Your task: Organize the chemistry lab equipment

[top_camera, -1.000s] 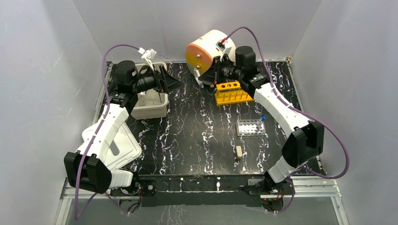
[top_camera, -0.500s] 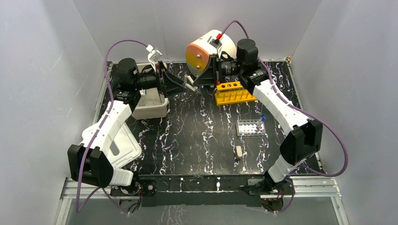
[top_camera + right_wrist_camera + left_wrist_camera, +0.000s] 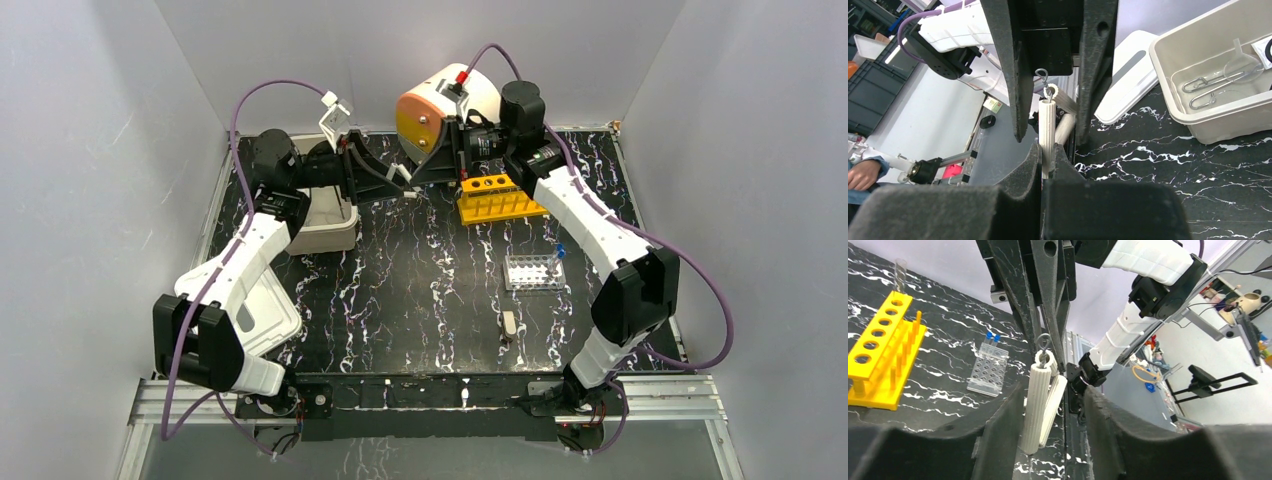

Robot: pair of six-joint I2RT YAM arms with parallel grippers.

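My right gripper is shut on one cream ribbed tube of the metal triangle and holds it in the air in front of the drum. In the right wrist view the tube stands clamped between my right gripper's jaws. My left gripper faces it, open, with a finger on either side of the triangle; the tube lies close against one finger of my left gripper, with a gap on the other side. Thin metal tongs and a clear funnel lie in the white tub. A brown-handled tool lies at the front right.
The round cream-and-orange drawer unit stands at the back. A yellow tube rack and a clear tube tray sit on the right. The white tub is at the back left, its white lid nearer me.
My left gripper turned and moved a little to the right and now straddles the triangle. My right gripper came away from the drawer unit, bringing the triangle toward the left gripper.
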